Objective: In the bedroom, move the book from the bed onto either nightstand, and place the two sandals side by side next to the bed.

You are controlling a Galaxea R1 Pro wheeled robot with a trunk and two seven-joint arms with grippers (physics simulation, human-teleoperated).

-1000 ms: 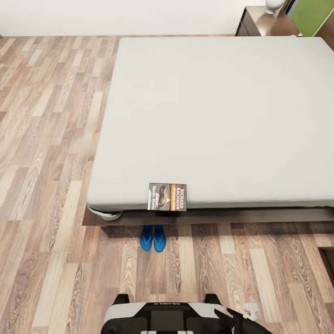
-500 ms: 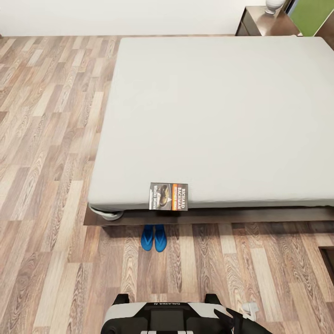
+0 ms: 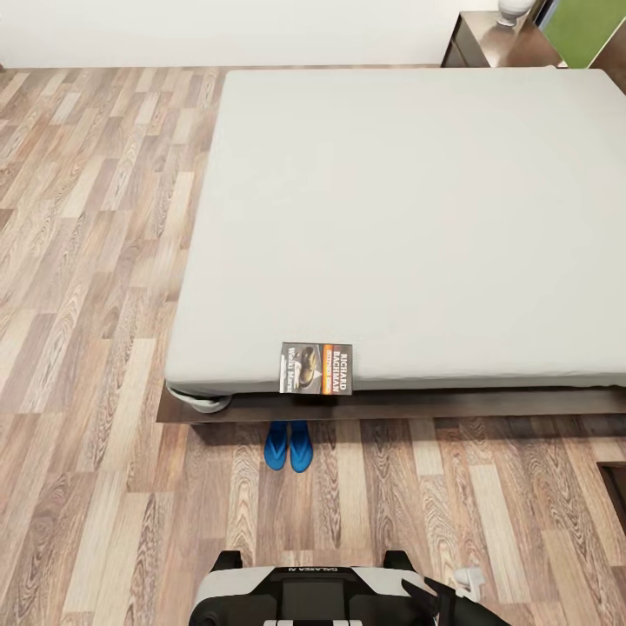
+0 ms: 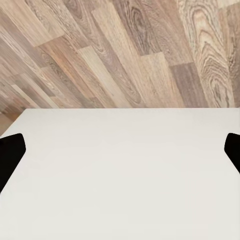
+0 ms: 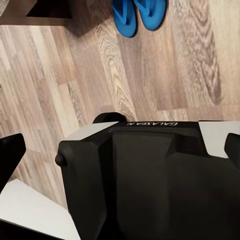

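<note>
The book (image 3: 316, 369) lies flat on the bed (image 3: 409, 217) at its near edge, overhanging slightly toward the frame. The two sandals (image 3: 288, 446) sit side by side on the floor (image 3: 87, 348) just below the book, heels partly under the frame — touching or nearly so. The nightstand (image 3: 491, 42) stands at the far corner, well apart from the book. Left tool (image 4: 120, 150) and right tool (image 5: 120, 150): fingertips spread wide, gripping nothing.
</note>
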